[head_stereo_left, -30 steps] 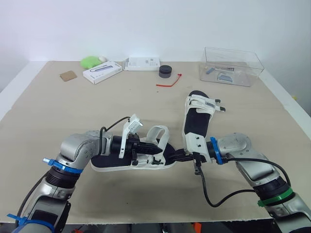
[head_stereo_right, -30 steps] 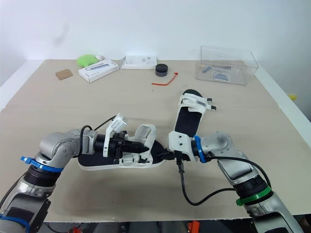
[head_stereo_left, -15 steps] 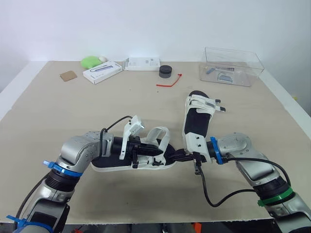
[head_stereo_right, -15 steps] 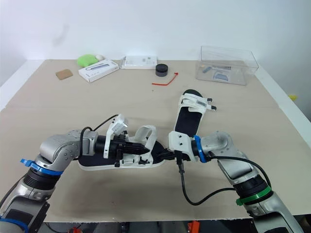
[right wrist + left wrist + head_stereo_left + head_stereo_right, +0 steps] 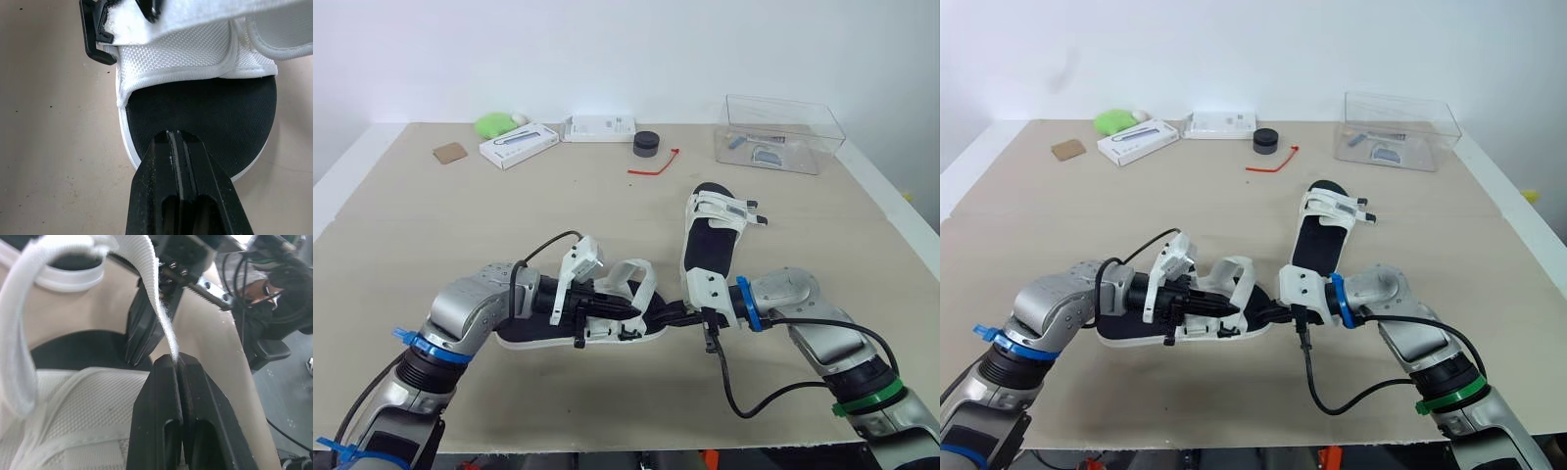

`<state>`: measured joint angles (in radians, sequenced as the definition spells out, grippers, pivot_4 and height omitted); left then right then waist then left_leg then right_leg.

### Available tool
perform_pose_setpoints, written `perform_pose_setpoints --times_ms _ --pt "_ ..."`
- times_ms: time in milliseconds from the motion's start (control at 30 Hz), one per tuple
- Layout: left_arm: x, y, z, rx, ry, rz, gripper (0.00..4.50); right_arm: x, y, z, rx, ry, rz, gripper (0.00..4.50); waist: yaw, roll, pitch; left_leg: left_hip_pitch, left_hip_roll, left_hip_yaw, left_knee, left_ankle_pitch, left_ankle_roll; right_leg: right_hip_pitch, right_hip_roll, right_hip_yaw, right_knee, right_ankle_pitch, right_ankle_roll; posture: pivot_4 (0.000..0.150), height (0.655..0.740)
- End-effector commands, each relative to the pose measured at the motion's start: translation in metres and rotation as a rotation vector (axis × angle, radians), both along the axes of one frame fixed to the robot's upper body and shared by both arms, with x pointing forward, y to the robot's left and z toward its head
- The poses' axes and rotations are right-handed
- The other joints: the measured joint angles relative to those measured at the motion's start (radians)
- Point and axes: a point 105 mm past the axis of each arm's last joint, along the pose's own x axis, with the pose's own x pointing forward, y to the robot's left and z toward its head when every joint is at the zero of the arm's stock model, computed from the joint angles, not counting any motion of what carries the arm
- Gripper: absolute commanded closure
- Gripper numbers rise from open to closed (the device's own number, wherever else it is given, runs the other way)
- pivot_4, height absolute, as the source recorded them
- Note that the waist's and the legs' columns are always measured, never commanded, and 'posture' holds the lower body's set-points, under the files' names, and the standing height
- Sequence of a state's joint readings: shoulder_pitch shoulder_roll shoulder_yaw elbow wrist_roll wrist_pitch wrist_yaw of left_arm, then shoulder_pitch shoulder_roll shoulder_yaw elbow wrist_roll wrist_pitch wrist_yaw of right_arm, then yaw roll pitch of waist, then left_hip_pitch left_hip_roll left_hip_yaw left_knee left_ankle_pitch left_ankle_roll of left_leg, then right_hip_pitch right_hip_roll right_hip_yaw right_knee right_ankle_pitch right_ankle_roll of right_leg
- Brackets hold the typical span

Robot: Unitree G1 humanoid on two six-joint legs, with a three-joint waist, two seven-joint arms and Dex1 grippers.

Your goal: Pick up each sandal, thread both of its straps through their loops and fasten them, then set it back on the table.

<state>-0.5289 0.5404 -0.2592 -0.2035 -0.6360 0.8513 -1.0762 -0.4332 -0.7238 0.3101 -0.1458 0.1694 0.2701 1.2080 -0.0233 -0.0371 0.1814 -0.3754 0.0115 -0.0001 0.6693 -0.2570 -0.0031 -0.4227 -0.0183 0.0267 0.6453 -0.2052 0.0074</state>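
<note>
Sandal [image 5: 205,112]: flat on the table [image 5: 607,206], between your grippers.
Left gripper [image 5: 177,363]: clenched on the strap [image 5: 159,308] tip.
Right gripper [image 5: 175,134]: clenched empty, tip on the sandal.
Risk: tug too hard and the strap probably slips free.

surface [image 5: 607,206]: broad, pale tan, matte; a white margin [image 5: 335,201] runs along its left and right sides.
wall [image 5: 626,49]: plain white, unmarked, directly behind the far edge of the surface.
floor [image 5: 288,387]: smooth grey, seen past the surface's edge in the left wrist view.
chair [image 5: 268,351]: black, partly seen, standing on that floor.
light: even and soft, with faint shadows.
</note>
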Motion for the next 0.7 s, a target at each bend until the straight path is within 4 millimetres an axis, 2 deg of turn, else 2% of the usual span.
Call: perform_pose_setpoints --times_ms 33,300,400,433,533,700 --pt "-0.008 -0.005 -0.008 0.024 0.011 -0.046 4.42 0.004 -0.006 -0.005 -0.039 0.001 -0.029 4.5 0.0 0.0 0.0 0.0 0.0 0.0 0.0 0.0 0.0 0.0 0.0 0.0 0.0 0.0 0.0 0.15 0.74" --pt "-0.012 0.003 -0.015 0.078 0.004 -0.084 4.42 0.002 -0.008 -0.006 -0.042 0.004 -0.03 4.5 0.0 0.0 0.0 0.0 0.0 0.0 0.0 0.0 0.0 0.0 0.0 0.0 0.0 0.0 0.0 0.15 0.74" --pt "-0.011 0.003 -0.009 0.048 0.01 -0.082 3.75 0.001 -0.008 -0.006 -0.042 0.005 -0.03 4.5 0.0 0.0 0.0 0.0 0.0 0.0 0.0 0.0 0.0 0.0 0.001 -0.001 0.0 -0.001 0.0 0.15 0.74" --pt "-0.012 0.003 -0.007 0.035 0.01 -0.092 3.24 0.001 -0.008 -0.006 -0.042 0.005 -0.03 4.5 0.0 0.0 0.0 0.0 0.0 0.0 0.0 0.0 0.0 0.0 0.001 -0.001 0.0 -0.001 0.0 0.15 0.74" --pt "-0.014 0.005 0.001 0.027 -0.001 -0.131 2.12 0.002 -0.007 -0.006 -0.042 0.003 -0.029 4.5 0.0 0.0 0.0 0.0 0.001 0.0 0.0 0.0 0.0 0.0 0.001 -0.002 0.0 -0.001 -0.001 0.15 0.74" --pt "0.001 0.006 0.011 0.021 -0.034 -0.098 2.12 0.004 -0.007 -0.006 -0.045 0.0 -0.029 4.5 0.0 0.0 0.0 -0.001 0.0 0.0 0.0 0.0 0.0 0.0 0.001 -0.002 0.0 -0.001 0.0 0.15 0.74"
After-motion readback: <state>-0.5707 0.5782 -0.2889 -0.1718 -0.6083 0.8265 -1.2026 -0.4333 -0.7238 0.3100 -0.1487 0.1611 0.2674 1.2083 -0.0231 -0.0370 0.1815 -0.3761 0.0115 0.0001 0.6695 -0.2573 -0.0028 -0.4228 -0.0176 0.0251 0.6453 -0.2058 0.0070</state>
